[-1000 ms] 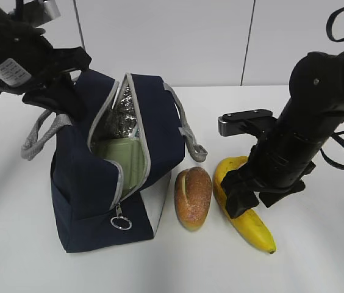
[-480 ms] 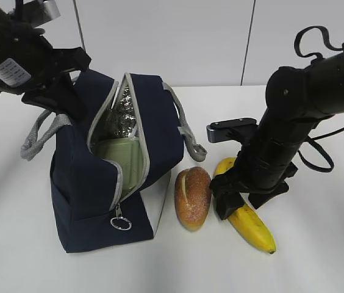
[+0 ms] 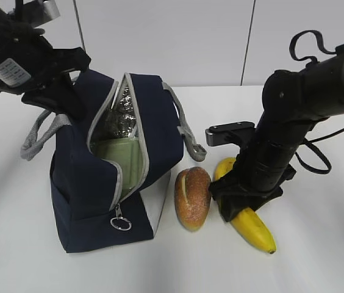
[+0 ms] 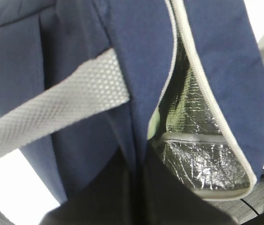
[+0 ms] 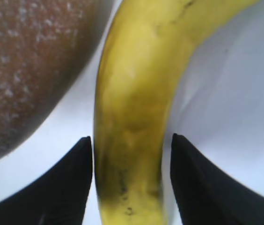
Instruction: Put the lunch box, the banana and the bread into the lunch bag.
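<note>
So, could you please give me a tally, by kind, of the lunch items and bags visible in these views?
Lunch bag: 1
Lunch box (green lid showing inside the bag): 1
Bread: 1
Banana: 1
Total: 4

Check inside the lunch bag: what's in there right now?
Through the open zipper of the lunch bag, the sage-green lunch box stands against silver foil lining. The bag's navy sides hide its lower interior. The bread and banana lie outside on the table.
</note>
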Controlling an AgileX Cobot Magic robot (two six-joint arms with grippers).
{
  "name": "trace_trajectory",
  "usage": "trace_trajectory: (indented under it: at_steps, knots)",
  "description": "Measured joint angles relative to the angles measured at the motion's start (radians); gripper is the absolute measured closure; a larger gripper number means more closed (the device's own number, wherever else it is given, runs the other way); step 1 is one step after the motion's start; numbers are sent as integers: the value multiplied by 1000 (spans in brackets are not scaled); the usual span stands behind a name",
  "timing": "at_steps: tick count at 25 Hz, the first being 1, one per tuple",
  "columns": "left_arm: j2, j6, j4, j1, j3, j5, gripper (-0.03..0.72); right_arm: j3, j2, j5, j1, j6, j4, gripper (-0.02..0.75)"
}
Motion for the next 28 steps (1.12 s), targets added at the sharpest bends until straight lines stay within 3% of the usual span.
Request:
trace_trajectory:
  at_steps: [4,9,14,22,28]
  knots:
    - [0,0,0,0,0,0,690,-11,13,31,0,0,0,356]
    - [0,0,0,0,0,0,690,-69,13,93,0,0,-9,426]
    - [0,0,1,0,0,0,690,-153,13,188,0,4,-38,428]
    - [0,0,1,0,0,2,690,-281,13,324,0,171,-291,429]
    - [0,0,1,0,0,7,690,-392,-60,365,0,193,-310,429]
